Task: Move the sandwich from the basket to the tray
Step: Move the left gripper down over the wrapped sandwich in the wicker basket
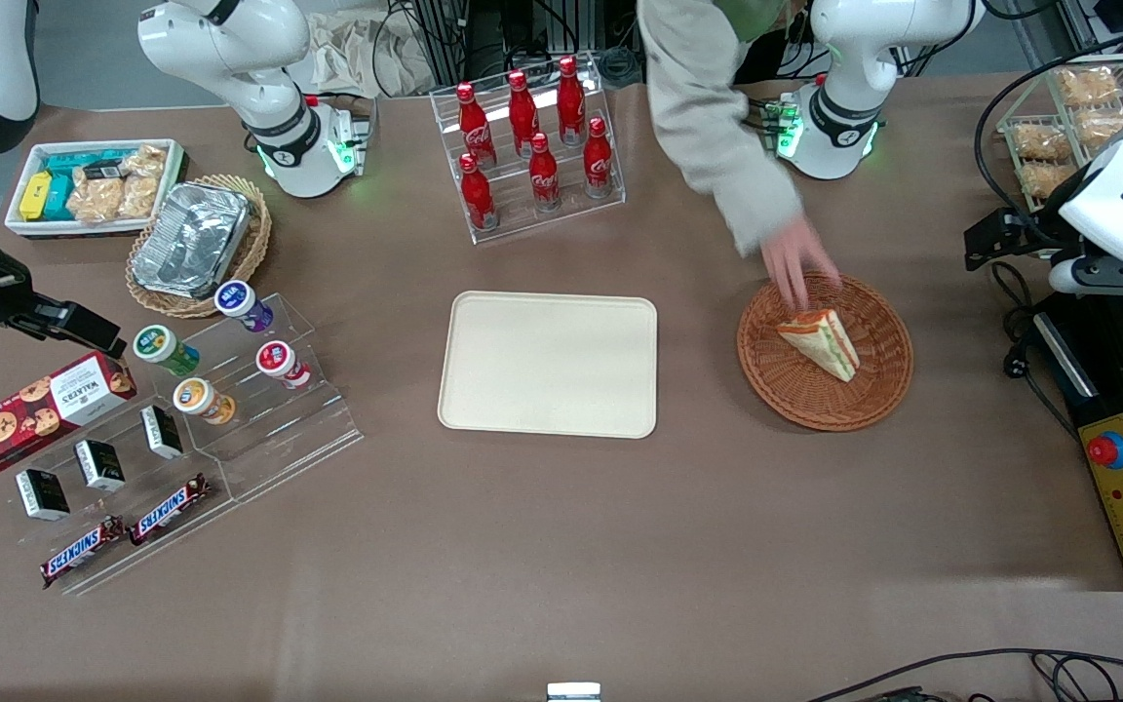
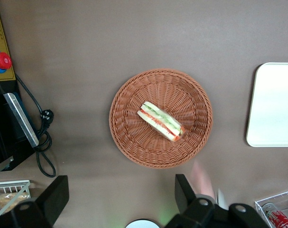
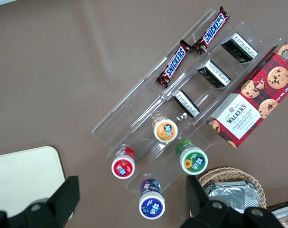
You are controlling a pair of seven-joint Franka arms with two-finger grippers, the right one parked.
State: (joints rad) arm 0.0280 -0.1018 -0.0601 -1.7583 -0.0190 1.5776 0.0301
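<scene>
The pincer's two dark fingers [image 2: 185, 189] sit closest to the wrist lens, spread wide with nothing between them. The pincer [image 2: 117, 194] hangs high over the brown counter [image 1: 561, 546], at the working arm's end, clear of everything on it.

Below it lies the round reddish-brown basket [image 2: 129, 142] [image 1: 815, 414]. The sandwich [image 2: 160, 121] [image 1: 823, 341] rests inside, near the middle, lying on its side so that the white bread and the red and green filling show along its edge. It is the only thing in the basket.

In the front view a person's hand [image 1: 797, 263], in a pale sleeve, reaches down over the basket's rim on the side farther from the front camera. It is blurred, with its fingertips just at the sandwich; I cannot tell whether they touch it.

The cream tray [image 1: 548, 363] [image 2: 274, 104] lies flat on the counter, beside the basket toward the parked arm's end and apart from it. Nothing lies on it. A clear rack of red bottles [image 1: 532, 146] stands farther from the front camera than the tray.
</scene>
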